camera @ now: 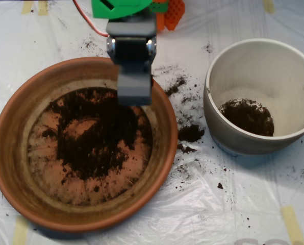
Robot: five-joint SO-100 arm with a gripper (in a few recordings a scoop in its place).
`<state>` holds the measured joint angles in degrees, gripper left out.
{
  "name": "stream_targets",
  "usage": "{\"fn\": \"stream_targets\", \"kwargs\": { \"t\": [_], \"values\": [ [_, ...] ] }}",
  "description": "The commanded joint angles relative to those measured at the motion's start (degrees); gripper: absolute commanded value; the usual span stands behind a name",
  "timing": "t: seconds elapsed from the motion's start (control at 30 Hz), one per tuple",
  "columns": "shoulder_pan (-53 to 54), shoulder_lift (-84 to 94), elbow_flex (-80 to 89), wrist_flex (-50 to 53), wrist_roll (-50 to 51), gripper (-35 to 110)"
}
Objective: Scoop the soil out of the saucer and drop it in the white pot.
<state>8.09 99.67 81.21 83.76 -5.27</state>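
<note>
- Directly below the scoop (134, 94): the soil (98, 135), spread toward lower left across the saucer (19, 168) floor
- Hanging over the saucer's upper rim, nose-down; open or closed, impossible to tell
- Dark, crumbly, thin in patches, with bare terracotta between
- Further right, well apart: the white pot (228, 66), holding a small dark heap
- Scattered between the two: spilled crumbs (190, 133) on the plastic sheet (244, 204)

Grey clamshell scoop (134, 89) seen as a plain boxy shell, black servo block with silvery corners behind it, green printed housing, orange lattice part, thin red cable looped alongside
</note>
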Motion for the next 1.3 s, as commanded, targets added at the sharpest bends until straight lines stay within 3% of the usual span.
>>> {"fn": "stream_targets", "kwargs": {
  "t": [0.0, 0.33, 0.63, 1.07, 1.17, 1.27],
  "values": [
    [-2.2, 7.38, -4.57, 1.23, -0.18, -1],
    [-14.24, 6.24, -9.93, 3.6, 0.44, -1],
    [-24.26, -5.62, -29.53, 10.72, 0.09, -1],
    [-34.72, -19.51, -44.3, 16.0, 0.09, 0],
    [-35.51, -21.71, -46.32, 18.19, -0.79, 18],
    [-35.24, -22.15, -46.41, 18.72, -0.88, 22]
  ]
}}
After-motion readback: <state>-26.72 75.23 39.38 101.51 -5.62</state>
